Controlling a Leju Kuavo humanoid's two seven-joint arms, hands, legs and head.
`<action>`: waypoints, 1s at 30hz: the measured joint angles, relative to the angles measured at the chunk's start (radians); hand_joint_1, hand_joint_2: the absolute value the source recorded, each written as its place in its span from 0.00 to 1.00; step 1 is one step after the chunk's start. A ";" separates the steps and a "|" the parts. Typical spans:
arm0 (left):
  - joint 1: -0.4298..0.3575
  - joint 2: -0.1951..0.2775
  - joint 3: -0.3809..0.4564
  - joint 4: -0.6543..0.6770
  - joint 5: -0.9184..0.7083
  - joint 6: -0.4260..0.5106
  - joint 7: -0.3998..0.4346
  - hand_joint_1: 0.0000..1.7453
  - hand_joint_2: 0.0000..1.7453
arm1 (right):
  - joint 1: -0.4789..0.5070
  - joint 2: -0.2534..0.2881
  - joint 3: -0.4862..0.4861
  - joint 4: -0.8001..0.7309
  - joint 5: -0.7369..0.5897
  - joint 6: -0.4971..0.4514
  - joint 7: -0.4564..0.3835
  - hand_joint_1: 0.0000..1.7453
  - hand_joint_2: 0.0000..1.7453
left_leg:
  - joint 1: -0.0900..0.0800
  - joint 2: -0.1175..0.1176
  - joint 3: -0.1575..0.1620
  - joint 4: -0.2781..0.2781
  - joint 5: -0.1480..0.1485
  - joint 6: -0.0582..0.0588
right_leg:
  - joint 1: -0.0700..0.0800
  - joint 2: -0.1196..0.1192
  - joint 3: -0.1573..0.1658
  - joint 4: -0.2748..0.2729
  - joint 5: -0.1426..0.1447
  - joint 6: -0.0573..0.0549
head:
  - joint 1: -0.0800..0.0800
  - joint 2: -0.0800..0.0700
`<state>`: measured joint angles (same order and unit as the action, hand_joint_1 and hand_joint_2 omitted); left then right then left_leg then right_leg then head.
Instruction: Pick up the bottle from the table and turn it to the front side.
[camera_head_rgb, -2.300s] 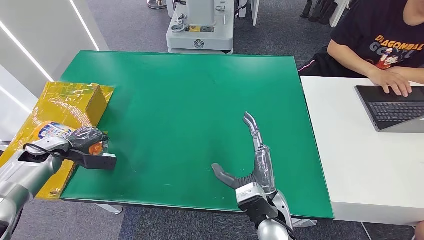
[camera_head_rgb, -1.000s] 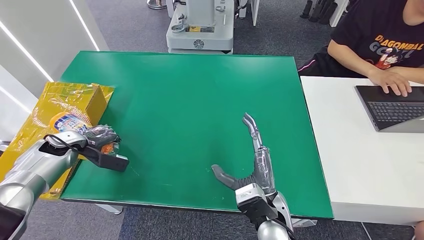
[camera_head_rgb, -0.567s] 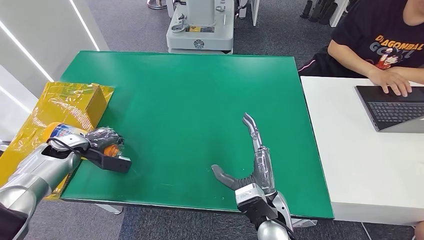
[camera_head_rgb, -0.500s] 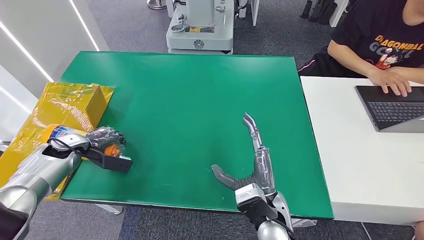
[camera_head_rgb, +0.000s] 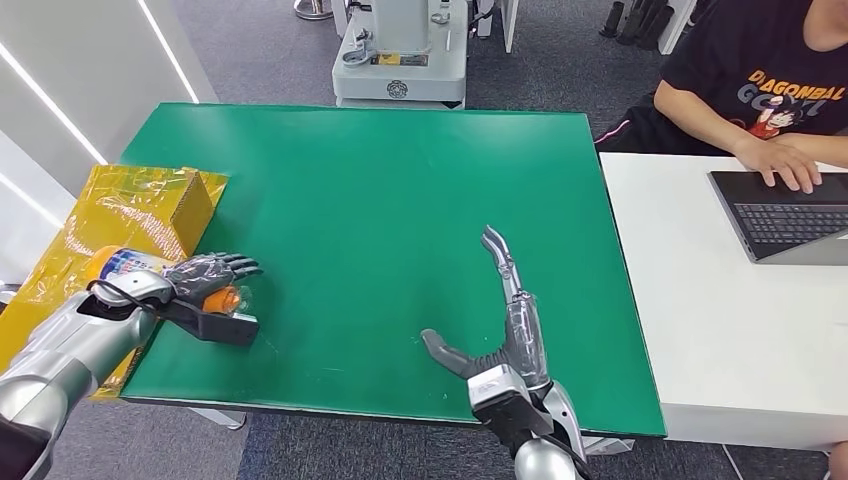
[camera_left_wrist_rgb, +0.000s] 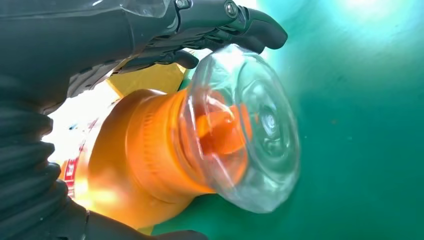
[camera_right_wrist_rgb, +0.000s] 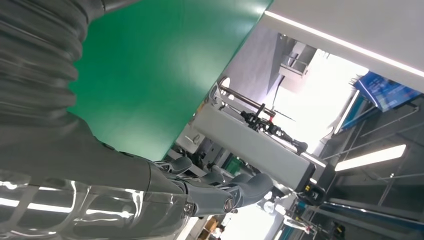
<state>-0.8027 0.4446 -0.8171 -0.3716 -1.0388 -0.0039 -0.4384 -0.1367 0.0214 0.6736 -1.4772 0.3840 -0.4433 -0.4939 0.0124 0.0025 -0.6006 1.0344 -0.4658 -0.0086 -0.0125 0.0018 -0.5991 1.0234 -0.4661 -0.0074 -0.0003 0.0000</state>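
Observation:
The bottle (camera_head_rgb: 127, 264) lies on its side at the left edge of the green table (camera_head_rgb: 400, 180), its orange neck under a clear cap (camera_head_rgb: 227, 297) pointing toward the table's middle. My left hand (camera_head_rgb: 205, 276) lies around it, fingers stretched out straight above the cap and thumb below, not closed on it. In the left wrist view the bottle (camera_left_wrist_rgb: 165, 150) sits between the dark fingers (camera_left_wrist_rgb: 220, 15) and the thumb. My right hand (camera_head_rgb: 505, 320) is held open well above the mat near the front edge, holding nothing; its fingers (camera_right_wrist_rgb: 215, 192) are extended.
A yellow foil-wrapped box (camera_head_rgb: 150, 205) sits just behind the bottle at the table's left edge. A white table (camera_head_rgb: 700, 320) adjoins on the right, with a laptop (camera_head_rgb: 780, 225) and a person (camera_head_rgb: 770, 90) typing. A grey machine (camera_head_rgb: 400, 50) stands behind.
My left hand moved the bottle slightly toward the table's middle, then its fingers uncurled from around the neck and now stretch out. The right hand has not moved.

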 joint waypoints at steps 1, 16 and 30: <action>0.001 0.002 0.000 0.000 0.002 0.000 -0.004 0.00 1.00 | -0.001 0.000 0.000 0.002 0.000 0.000 0.000 0.00 1.00 | 0.000 0.000 0.000 0.000 0.000 0.000 | 0.000 0.000 0.000 0.000 0.000 0.000 | 0.000 0.000; 0.042 0.061 0.009 -0.023 0.026 0.124 -0.041 0.00 1.00 | -0.001 0.000 0.000 0.013 -0.004 -0.003 -0.010 0.00 1.00 | 0.000 0.001 0.001 0.000 0.000 0.000 | 0.000 0.001 0.000 0.000 0.000 0.000 | 0.000 0.000; 0.105 0.206 0.062 -0.386 0.028 0.154 -0.056 0.00 1.00 | 0.036 0.000 -0.020 0.003 0.007 -0.024 -0.012 0.00 1.00 | 0.000 0.000 0.000 0.000 0.000 -0.001 | 0.000 0.001 0.000 -0.001 0.000 0.000 | 0.000 0.000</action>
<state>-0.6982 0.6502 -0.7550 -0.7576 -1.0106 0.1504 -0.4943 -0.1006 0.0214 0.6538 -1.4740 0.3910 -0.4669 -0.5056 0.0123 0.0028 -0.6004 1.0346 -0.4654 -0.0091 -0.0125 0.0023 -0.5996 1.0229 -0.4662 -0.0074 -0.0001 0.0000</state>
